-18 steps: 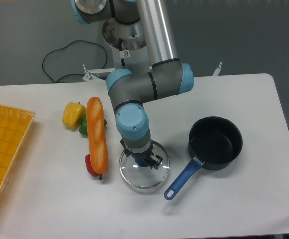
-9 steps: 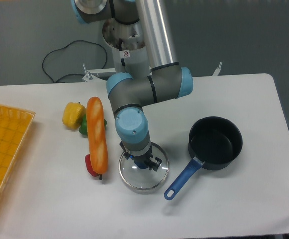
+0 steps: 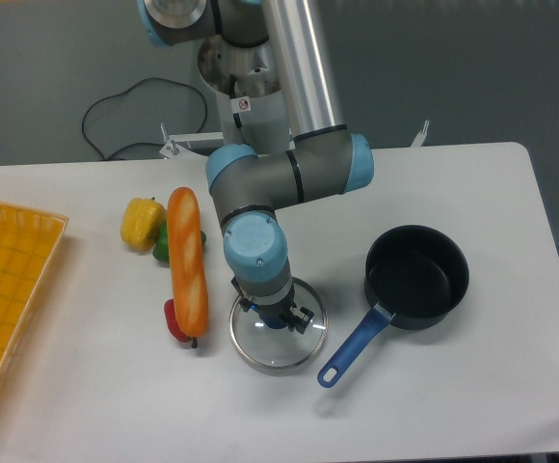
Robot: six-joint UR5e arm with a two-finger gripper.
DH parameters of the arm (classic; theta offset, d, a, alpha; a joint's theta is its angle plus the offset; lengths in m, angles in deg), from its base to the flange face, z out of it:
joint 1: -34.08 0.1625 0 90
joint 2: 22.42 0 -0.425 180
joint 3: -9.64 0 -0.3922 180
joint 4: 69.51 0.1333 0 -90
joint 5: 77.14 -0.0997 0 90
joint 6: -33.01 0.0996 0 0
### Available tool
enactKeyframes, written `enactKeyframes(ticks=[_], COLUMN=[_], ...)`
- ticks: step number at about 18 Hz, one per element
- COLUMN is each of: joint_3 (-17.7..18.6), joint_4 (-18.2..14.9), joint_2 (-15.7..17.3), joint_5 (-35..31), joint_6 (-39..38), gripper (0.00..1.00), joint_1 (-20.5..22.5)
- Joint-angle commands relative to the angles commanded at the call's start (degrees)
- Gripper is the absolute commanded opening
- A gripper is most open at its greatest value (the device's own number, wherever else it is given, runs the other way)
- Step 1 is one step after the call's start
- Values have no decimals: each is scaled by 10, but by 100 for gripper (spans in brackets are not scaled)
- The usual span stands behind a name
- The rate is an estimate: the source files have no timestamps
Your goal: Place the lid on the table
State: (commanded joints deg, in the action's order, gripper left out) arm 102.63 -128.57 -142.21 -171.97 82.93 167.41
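One lid (image 3: 278, 338) lies flat on the counter (image 3: 453, 386), with the saucepan (image 3: 416, 276) at its 2 o'clock. Directly above its knob, the tool (image 3: 276, 319) points down; its grip cannot be told.

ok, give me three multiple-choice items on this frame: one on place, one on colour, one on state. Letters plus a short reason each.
1. Where is the round clear glass lid?
A. on the dark saucepan
B. on the white table, between the long bread loaf and the saucepan
C. in the yellow mesh tray

2. What colour is the saucepan's handle?
A. blue
B. red
C. black

3. What state is the saucepan in?
A. covered
B. tipped over
C. upright and uncovered

Answers:
1 B: the lid lies on the white table, right of the bread loaf, left of the dark saucepan.
2 A: the handle is blue.
3 C: its dark inside shows.
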Motion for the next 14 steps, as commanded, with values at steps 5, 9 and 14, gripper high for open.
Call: enactKeyframes(ticks=[5, 9, 14], joint_3=[0, -1, -1], joint_4=[0, 0, 0], joint_2=[-2, -4, -6], joint_5=[0, 0, 0], joint_6=[0, 0, 0], gripper=[63, 63, 63], joint_1=[1, 0, 0])
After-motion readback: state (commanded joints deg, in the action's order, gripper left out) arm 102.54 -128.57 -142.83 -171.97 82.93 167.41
